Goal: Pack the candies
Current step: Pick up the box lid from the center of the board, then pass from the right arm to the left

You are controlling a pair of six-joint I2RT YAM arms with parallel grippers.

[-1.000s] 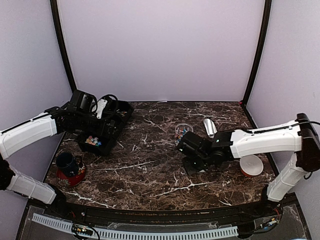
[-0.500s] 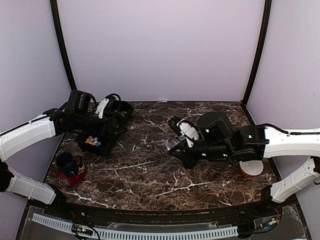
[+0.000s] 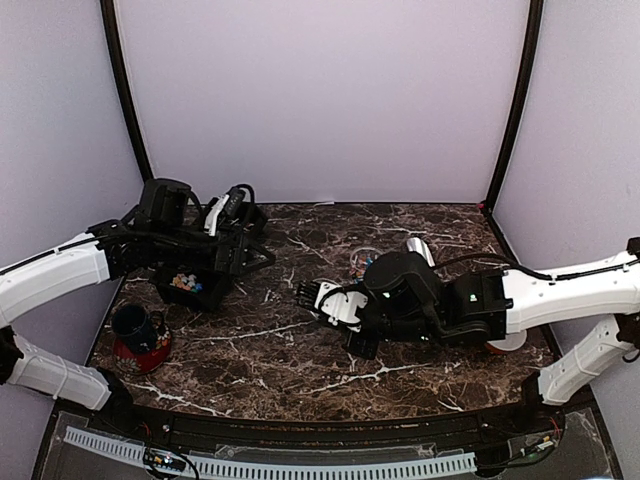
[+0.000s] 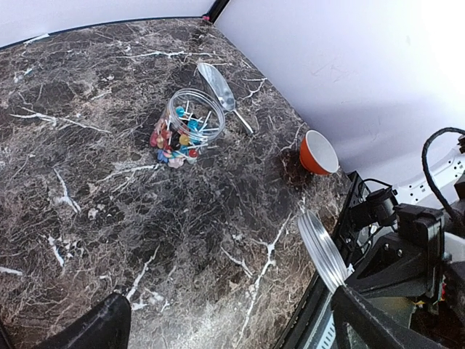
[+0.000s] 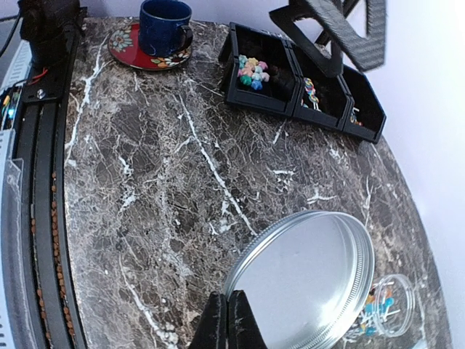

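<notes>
Metal lid [image 5: 305, 276] pinched at rim by right gripper [image 5: 229, 320], held clear of glass jar [image 5: 389, 305], probably leaving mouth free for filling. Left gripper [image 4: 232, 331] spread wide, empty, above black tray [image 5: 290, 109]. Candies [image 5: 251, 73]: tiny, pink, yellow, blue, heaped in tray's end compartment; more inside jar.

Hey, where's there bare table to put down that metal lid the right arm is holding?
Two bare patches of marble: one between the black tray and the jar, one along the front edge right of the mug. The right pincer holds the lid above the first. The back right is crowded: jar, scoop, orange bowl.
</notes>
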